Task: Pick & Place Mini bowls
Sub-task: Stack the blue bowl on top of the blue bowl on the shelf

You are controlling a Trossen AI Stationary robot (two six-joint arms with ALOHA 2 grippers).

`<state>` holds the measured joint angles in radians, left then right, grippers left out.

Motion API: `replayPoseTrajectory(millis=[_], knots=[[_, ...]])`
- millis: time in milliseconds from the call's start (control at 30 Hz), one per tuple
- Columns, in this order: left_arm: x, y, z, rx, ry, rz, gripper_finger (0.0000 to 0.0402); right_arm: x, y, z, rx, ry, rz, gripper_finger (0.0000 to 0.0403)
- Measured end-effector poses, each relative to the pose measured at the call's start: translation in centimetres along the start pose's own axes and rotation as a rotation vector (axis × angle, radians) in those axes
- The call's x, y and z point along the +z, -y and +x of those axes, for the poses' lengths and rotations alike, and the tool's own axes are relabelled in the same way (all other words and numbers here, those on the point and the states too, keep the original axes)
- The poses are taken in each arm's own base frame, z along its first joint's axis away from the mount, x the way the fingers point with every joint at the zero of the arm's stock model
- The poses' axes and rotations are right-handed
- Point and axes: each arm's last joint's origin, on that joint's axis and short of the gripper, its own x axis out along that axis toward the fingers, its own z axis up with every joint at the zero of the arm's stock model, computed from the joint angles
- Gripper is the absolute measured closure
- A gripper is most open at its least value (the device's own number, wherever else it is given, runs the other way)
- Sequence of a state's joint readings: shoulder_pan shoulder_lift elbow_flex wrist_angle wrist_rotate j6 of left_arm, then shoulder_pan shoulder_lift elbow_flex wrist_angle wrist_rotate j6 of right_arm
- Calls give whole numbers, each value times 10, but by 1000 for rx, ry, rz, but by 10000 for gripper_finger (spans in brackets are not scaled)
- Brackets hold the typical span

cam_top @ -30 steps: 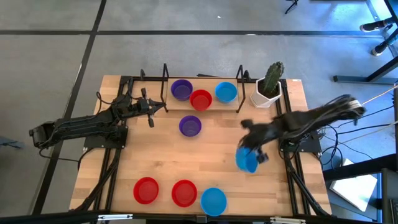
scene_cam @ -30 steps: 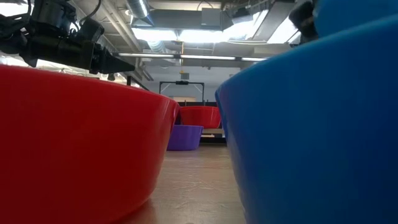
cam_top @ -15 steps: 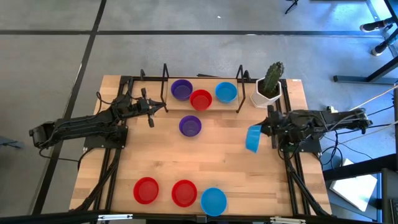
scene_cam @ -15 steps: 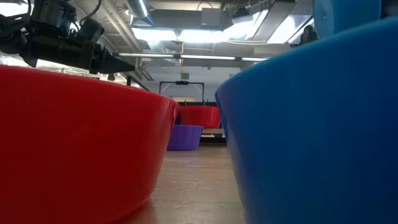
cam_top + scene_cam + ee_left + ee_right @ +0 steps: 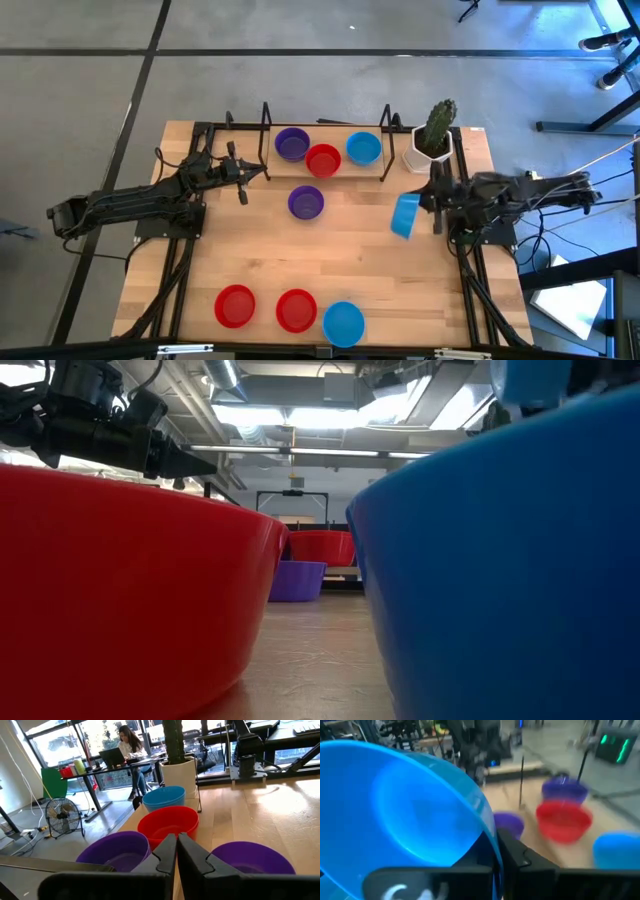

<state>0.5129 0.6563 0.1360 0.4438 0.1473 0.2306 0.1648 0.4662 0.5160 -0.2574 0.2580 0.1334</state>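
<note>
Room: we look down on a wooden table [image 5: 330, 260] on a grey floor; past its far end the left wrist view shows an office area with a person seated at a desk.
Far row: a purple bowl [image 5: 292, 143], a red bowl [image 5: 323, 159] and a blue bowl [image 5: 363, 148] sit together by the black rack, with the cactus pot [image 5: 432, 150] just beside them.
Middle: a second purple bowl [image 5: 306, 202] stands alone.
Near edge: two red bowls [image 5: 235, 305] and a light blue one [image 5: 343, 322] wait there.
Right hand [image 5: 428, 203]: clamped on the rim of a tilted blue mini bowl [image 5: 405, 216], held over the table.
Left hand [image 5: 262, 176]: pinched closed, empty, near the far row.
Progress: we judge it partway; one bowl in transit, four still loose.
Unclear: the low view is blocked by two close bowls; we cannot tell the carried bowl's destination.
</note>
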Motion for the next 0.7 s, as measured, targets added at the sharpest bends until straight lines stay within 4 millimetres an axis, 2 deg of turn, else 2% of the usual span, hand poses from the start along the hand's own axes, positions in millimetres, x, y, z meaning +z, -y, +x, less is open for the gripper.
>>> replayPoseTrajectory(millis=[200, 400, 533, 633, 700], knots=[[0, 0, 0, 0, 0, 0, 393, 72, -3, 17, -151, -117, -176, 396], [0, 0, 0, 0, 0, 0, 395, 143, 8, 48, -360, -312, -344, 396], [0, 0, 0, 0, 0, 0, 391, 183, 33, 68, -499, -358, -402, 396], [0, 0, 0, 0, 0, 0, 390, 195, 59, 89, -494, -445, -402, 396], [0, 0, 0, 0, 0, 0, 389, 195, 81, 102, -453, -520, -375, 396]])
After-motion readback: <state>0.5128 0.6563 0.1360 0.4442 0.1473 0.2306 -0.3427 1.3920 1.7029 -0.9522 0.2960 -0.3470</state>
